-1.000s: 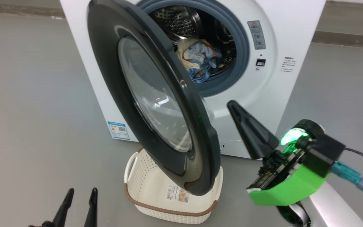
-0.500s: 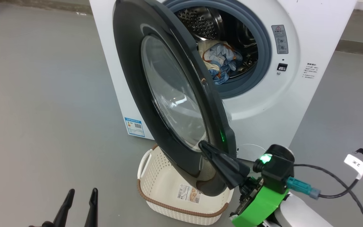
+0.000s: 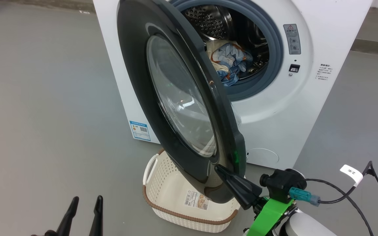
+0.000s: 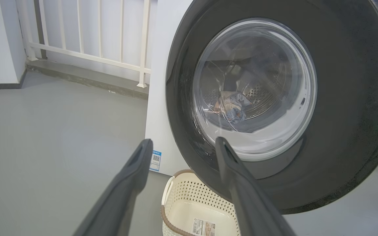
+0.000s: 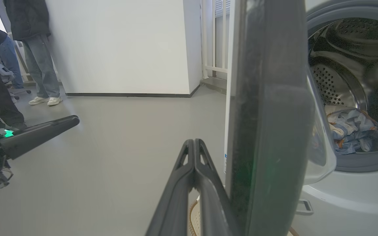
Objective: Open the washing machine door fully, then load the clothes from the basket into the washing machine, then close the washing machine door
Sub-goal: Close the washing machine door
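Note:
The white washing machine [image 3: 274,108] stands with its black-rimmed door [image 3: 143,82] swung about halfway out. Blue and cream clothes [image 3: 229,62] lie in the steel drum, and they also show through the door glass [image 4: 231,105] and past the door's edge [image 5: 353,131]. The cream basket [image 3: 162,170] sits on the floor under the door, holding nothing but its label sticker. My right gripper [image 3: 220,168] is shut, with its tip close against the outer side of the door's lower free edge [image 5: 271,131]. My left gripper [image 3: 84,209] is open and holds nothing, low at the left, apart from the door [image 4: 340,98].
Grey floor spreads out to the left of the machine. A white railing [image 4: 100,39] and a wall stand behind it. A person's legs [image 5: 41,65] are at the far left of the right wrist view. A cable with a white tag [image 3: 351,172] trails off my right arm.
The head camera shifted. My shut right gripper dropped from the right of the door, in front of the machine, to the door's lower free edge. The left gripper stayed put.

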